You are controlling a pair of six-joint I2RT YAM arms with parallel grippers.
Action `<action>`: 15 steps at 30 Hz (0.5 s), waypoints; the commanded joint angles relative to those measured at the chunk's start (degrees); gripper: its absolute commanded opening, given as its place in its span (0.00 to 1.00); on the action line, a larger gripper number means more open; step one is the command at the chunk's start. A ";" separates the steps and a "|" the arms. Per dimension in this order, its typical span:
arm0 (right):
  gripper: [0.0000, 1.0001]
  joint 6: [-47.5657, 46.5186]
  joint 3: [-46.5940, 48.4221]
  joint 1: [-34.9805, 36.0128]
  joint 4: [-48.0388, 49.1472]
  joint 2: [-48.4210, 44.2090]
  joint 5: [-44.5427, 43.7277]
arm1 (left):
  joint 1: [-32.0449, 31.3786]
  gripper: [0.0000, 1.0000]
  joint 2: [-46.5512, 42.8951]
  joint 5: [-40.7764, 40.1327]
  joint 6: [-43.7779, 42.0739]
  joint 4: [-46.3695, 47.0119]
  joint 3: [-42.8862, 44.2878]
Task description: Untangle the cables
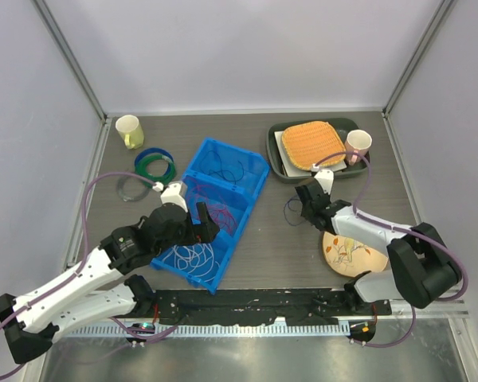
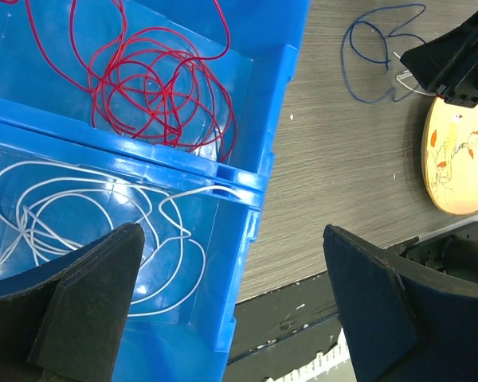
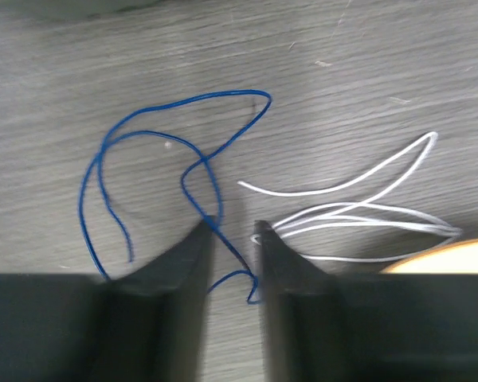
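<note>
On the grey wood-grain worktop (image 3: 382, 64), a thin dark blue wire (image 3: 215, 96) lies in a loose loop, its long axis running 8 to 2 o'clock in the right wrist view. Beside it at 3 o'clock, a thin white wire (image 3: 303, 193) stretches 9 to 3. The right claw (image 3: 235, 231) sits low with a narrow gap, the blue strand crossing between its tips. A red wire tangle (image 2: 159, 103) and a second white wire (image 2: 207, 191) lie in neighbouring compartments of the blue plastic bin (image 2: 255, 103). The left arm reaches toward 1 o'clock, and the left claw (image 2: 235, 318) hangs spread wide and empty over the bin
</note>
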State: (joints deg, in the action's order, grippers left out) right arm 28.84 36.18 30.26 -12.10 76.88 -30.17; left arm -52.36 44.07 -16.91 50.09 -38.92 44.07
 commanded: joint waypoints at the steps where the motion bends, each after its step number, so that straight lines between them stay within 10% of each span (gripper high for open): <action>1: 0.18 -2.73 3.72 -0.20 6.37 -0.67 5.11 | 0.15 1.00 -0.74 -0.06 -1.66 2.62 0.05; 3: 0.01 -5.35 2.32 -0.20 8.22 -2.87 11.41 | 0.15 1.00 -0.57 0.29 -2.09 2.79 0.13; 15: 0.01 -5.82 -10.95 -0.11 28.43 -28.97 48.07 | 0.15 1.00 4.96 23.13 -7.55 17.19 4.53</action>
State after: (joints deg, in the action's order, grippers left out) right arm 22.94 29.17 30.09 5.15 51.70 -0.03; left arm -52.36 46.35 -5.45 45.36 -32.14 44.45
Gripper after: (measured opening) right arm 0.038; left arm 0.996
